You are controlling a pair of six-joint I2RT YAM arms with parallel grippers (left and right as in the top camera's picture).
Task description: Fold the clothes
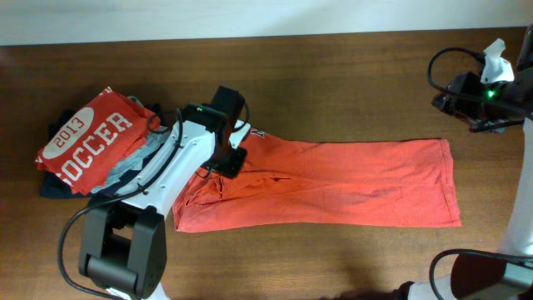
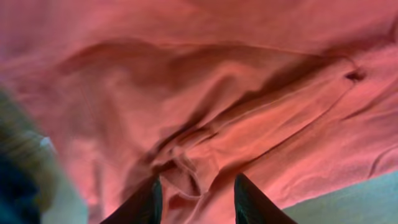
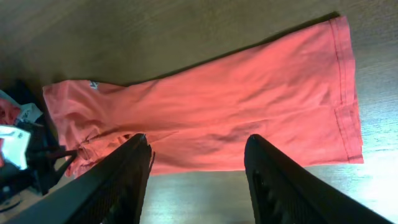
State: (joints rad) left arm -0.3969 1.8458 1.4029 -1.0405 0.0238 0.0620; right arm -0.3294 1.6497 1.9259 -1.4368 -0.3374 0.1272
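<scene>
Overhead: orange-red T-shirt (image 1: 333,183) lies flat on the wooden table (image 1: 333,67), folded lengthwise into a long strip from centre-left out to the right, hem (image 1: 450,179) at the right end. Left gripper (image 1: 226,158) is above the shirt's left end, near the collar. Right arm (image 1: 483,92) is at the far right back corner, off the shirt. To the left of the strip, a red 2013 SOCCER shirt (image 1: 87,137) sits on top of grey and navy garments (image 1: 125,171). Left wrist: fingers (image 2: 146,202) are spread, close over rumpled orange-red cloth, with a raised fold (image 2: 186,171) between the tips; not clamped on it. Right wrist: right gripper (image 3: 199,180) hangs high above the table with its fingers (image 3: 124,180) wide apart and nothing between them; the whole strip shows below, well apart from it.
</scene>
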